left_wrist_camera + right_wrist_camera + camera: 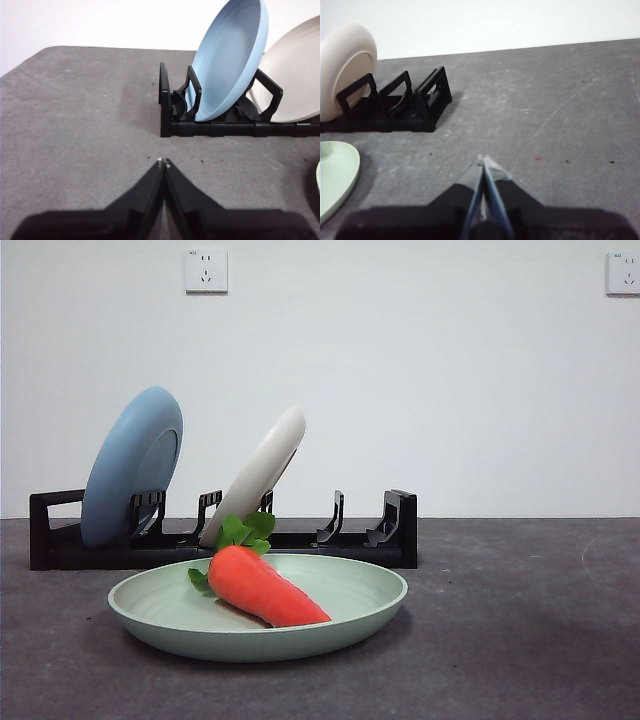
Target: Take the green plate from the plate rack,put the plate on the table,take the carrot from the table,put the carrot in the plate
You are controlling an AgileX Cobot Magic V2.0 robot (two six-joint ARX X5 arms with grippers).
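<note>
— Nearest us, the carrot (262, 587) lies in the green plate (355, 598) on the counter (520, 640). It looks soft and light; I'd grasp mid-body.

— Both arms wait: left end effector (163, 162) and right end effector (483, 160) closed, empty. Farther back, the plate rack (400, 525).

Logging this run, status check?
Left gripper and right gripper shut, empty, above table. Carrot in green plate. Nothing in the way.

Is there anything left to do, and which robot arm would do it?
Neither. The carrot already lies in the green plate on the table; left end effector and right end effector are shut, empty.
</note>
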